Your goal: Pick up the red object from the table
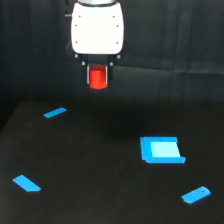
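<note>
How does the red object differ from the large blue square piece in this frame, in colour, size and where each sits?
The red object is red-orange; the blue square piece is bright blue. The red object is the smaller, a compact block, while the blue square piece is broad and flat. The red object is held off the table between the fingers of the gripper; the blue square piece lies on the table, toward the exterior view's right. Both stand out brightly against the black surroundings.
</note>
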